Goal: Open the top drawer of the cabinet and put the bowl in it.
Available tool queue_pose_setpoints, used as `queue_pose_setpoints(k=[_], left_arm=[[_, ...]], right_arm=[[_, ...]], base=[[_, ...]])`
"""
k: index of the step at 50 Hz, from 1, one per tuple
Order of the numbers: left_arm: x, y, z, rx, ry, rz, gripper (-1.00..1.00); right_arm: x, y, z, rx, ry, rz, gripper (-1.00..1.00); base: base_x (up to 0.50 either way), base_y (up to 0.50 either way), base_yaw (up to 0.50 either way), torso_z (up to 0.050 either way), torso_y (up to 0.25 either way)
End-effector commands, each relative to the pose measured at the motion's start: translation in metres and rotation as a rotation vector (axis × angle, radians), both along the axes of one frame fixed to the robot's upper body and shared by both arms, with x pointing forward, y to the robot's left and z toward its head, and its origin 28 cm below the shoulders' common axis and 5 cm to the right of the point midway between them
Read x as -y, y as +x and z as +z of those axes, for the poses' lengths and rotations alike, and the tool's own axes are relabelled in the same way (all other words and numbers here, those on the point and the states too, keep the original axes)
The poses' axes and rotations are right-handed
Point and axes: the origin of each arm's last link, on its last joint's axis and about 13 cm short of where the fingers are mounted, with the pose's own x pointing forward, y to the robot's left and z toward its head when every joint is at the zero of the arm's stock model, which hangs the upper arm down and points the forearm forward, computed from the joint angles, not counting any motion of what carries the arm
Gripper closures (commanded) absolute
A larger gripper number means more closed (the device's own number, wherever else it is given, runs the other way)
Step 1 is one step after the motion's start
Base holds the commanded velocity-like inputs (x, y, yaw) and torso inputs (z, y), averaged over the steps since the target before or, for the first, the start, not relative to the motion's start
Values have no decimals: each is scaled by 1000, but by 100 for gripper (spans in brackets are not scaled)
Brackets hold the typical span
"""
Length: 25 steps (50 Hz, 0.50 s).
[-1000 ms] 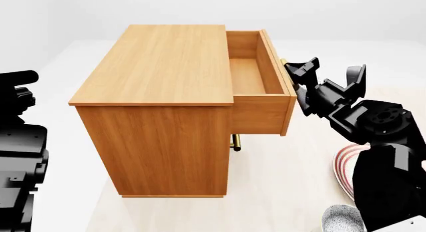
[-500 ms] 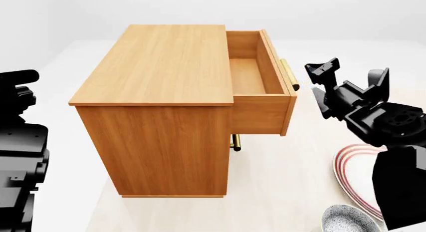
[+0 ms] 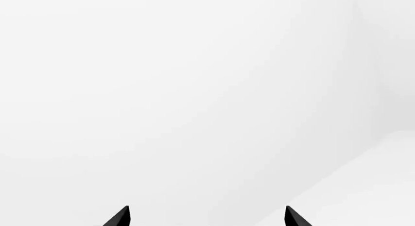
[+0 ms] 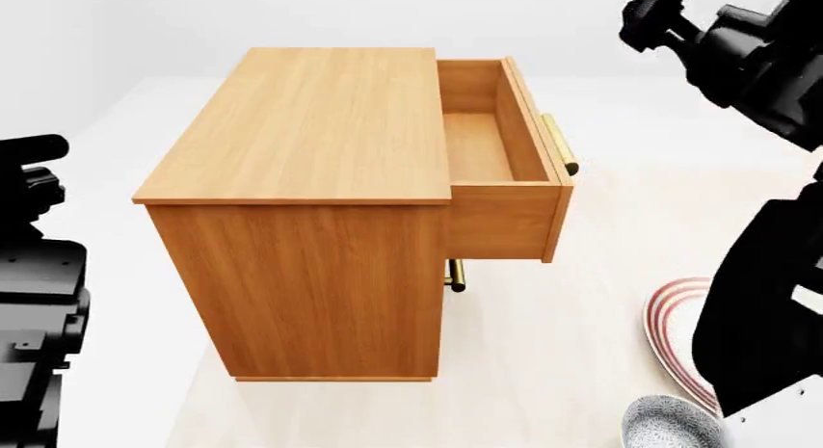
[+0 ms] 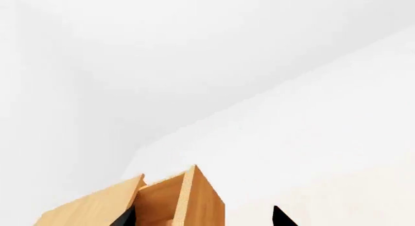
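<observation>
With the top drawer pulled out, the bowl pick is what's left, so geometry first:

top drawer: open, sticks out of the cabinet front toward the right of the head view; inside looks bare; brass bar handle on its front.
bowl: on the white surface at the lower right edge of the head view, partly cropped, just beside the red-ringed plate; well apart from the drawer, on the handle side of it.
right tool: raised high at the upper right of the head view, above and beyond the drawer front; wrist view shows two finger tips spread apart with nothing between them, so open and empty.
left tool: tips spread in its wrist view, facing blank white, holding nothing; the arm is parked on the far side of the cabinet from the bowl.
key relation: bowl lies below and nearer the robot than the right tool, on the right arm's own side.
nearer arm: right, by my read.
next move needs: bring the right tool down and back toward the bowl rim.
risk: plate edge crowds the bowl.
</observation>
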Motion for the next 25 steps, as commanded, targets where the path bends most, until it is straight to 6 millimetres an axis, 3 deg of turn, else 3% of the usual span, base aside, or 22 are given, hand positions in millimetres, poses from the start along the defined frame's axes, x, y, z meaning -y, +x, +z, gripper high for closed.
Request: queue_pose_setpoints(k=[1, 10, 25], left_arm=[[-2, -1, 0, 3, -7, 3, -100], [-2, -1, 2, 3, -4, 1, -100], [-1, 0, 1, 0, 3, -4, -100]], right_arm=[[-50, -9, 63, -65, -385, 76, -100], [-75, -8, 61, -169, -456, 187, -100], [-95, 4, 34, -431, -524, 295, -100]], base=[[0, 0, 0, 0, 0], [0, 0, 0, 0, 0], [0, 0, 0, 0, 0]])
